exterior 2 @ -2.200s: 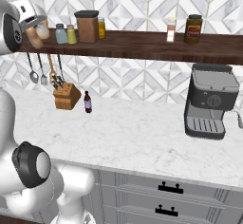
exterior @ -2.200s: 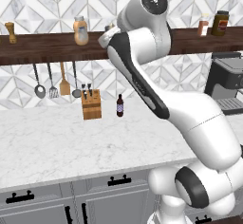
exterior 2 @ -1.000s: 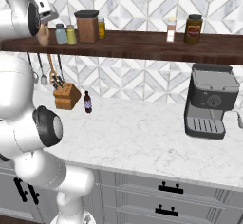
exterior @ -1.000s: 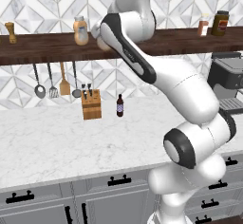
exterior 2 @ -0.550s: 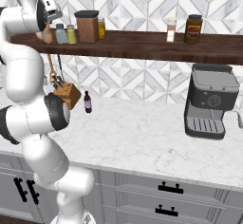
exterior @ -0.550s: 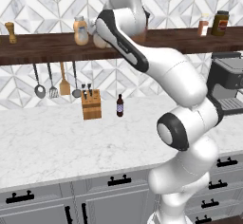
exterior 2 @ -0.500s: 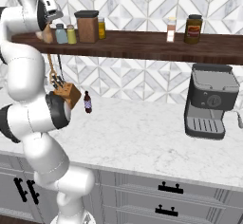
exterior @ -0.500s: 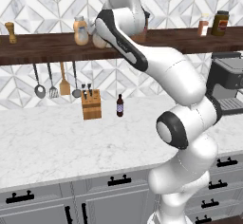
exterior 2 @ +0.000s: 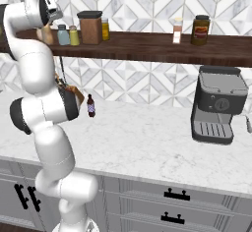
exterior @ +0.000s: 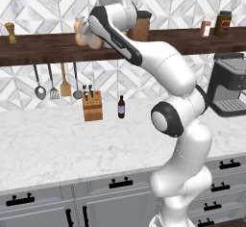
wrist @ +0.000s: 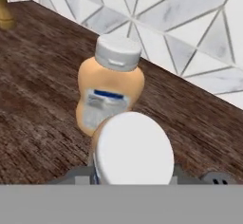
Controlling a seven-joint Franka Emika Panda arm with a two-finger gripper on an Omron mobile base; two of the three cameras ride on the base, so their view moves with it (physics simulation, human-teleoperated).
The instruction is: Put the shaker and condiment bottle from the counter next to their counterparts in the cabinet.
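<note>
Tool (exterior: 91, 37) sits up at the shelf (exterior: 43, 53) in the left base view, tucked behind the white forearm, with an orange bottle (exterior: 96, 42) at it and its twin (exterior: 79, 26) just beside. From here I cannot see how the jaws stand.

From the right base side, the blue shaker (exterior 2: 63, 35) already stands on the plank touching or nearly touching the yellow-green shaker (exterior 2: 74, 35), next to a brown canister (exterior 2: 90, 27). The arm's head partly hides the bottles.

Looking along the hand, a pale cap (wrist: 133, 154) sits right between the fingers, and the twin bottle (wrist: 110, 88) stands upright just beyond it on the dark wood. The tool seems closed on the near bottle's neck or shoulders, though the tips are hidden. I'd judge this bottle light, stiff plastic, smooth and rounded, so it could slip or tip. Holding below the cap, where the body narrows, looks the safest place.
</note>
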